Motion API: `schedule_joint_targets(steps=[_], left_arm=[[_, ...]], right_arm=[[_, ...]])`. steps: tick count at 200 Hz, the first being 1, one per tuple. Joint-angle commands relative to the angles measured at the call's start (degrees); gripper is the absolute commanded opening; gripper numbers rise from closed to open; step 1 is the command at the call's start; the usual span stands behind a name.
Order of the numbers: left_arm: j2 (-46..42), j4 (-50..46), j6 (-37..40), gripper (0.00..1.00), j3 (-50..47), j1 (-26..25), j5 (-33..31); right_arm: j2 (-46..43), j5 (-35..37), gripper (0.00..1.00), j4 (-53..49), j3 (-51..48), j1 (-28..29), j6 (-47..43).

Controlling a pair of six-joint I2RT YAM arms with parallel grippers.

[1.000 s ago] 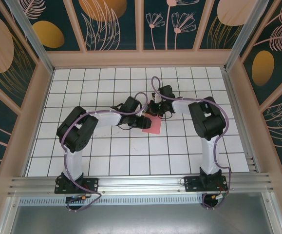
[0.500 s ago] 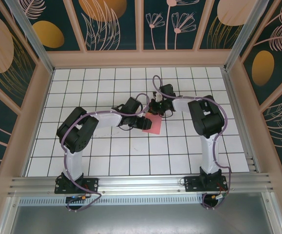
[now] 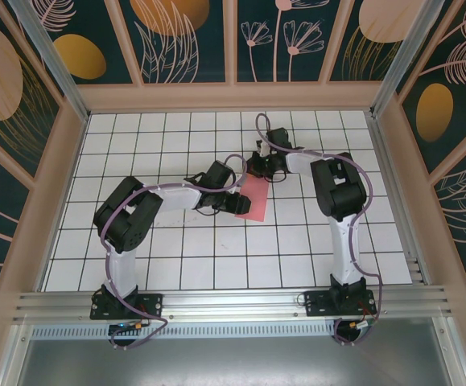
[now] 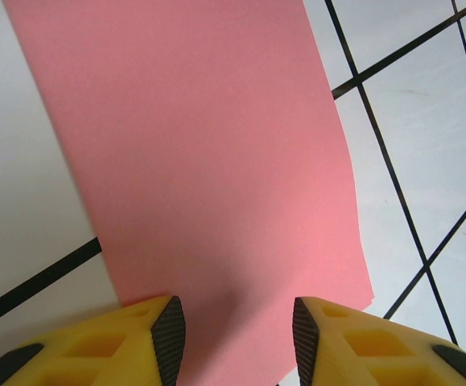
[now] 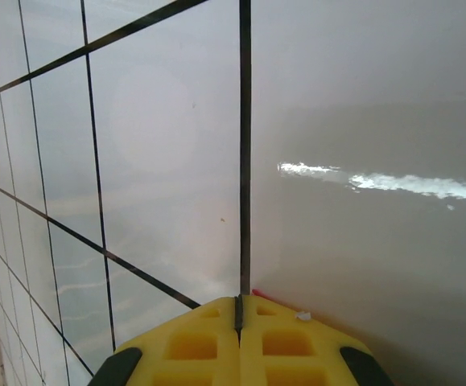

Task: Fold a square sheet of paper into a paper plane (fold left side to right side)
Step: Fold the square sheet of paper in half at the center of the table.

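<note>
We see the smooth salmon-pink paper sheet, a narrow rectangle, lying flat mid-way on the glossy white, black-gridded counter. At its 9 o'clock edge our left pincer stands half open, its yellow fingers astride the paper and not clamping it. At 12 o'clock the right pincer is pressed closed.

Robot lab enclosure: gridded white table under the fingers, aluminium base rail, printed botanical walls.

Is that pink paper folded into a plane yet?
No. The paper is a plain smooth rectangle on the table, with no point or ridge. Whether it is doubled over, I cannot tell.
</note>
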Motion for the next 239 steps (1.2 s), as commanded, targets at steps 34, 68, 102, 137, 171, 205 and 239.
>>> schedule_joint_targets(steps=[34, 68, 102, 137, 171, 205, 239], left_arm=[[4.06, -7.56, 1.16, 0.45, -3.76, -0.32, -5.6], [3.95, -7.38, 0.87, 0.45, -4.06, -0.33, -5.69], [3.86, -6.96, 0.63, 0.45, -4.06, -0.42, -5.51], [3.35, -7.11, 0.53, 0.45, -4.07, -0.37, -5.86], [3.14, -7.64, 0.64, 0.45, -4.02, -0.46, -6.31], [2.72, -7.91, 0.63, 0.45, -3.91, -0.37, -6.39], [2.41, -8.08, 0.48, 0.45, -3.8, -0.45, -6.44]], right_arm=[[4.25, 7.61, 0.04, -3.01, 5.46, -2.93, -4.04], [3.7, 6.86, 0.04, -3.57, 8.74, -3.58, -5.28], [-2.12, 4.36, 0.05, -2.07, 5.51, -3.56, -5.49], [-12.11, 0.68, 0.05, 4.58, -8.72, -2.39, -2.99], [-19.2, 1.03, 0.05, 8.01, -18.65, -0.02, -1.8], [-22.95, 4.51, 0.06, 6.49, -21.41, -0.46, -3.12], [-23.96, 5.51, 0.1, 3.16, -18.62, -4.46, -5.04]])
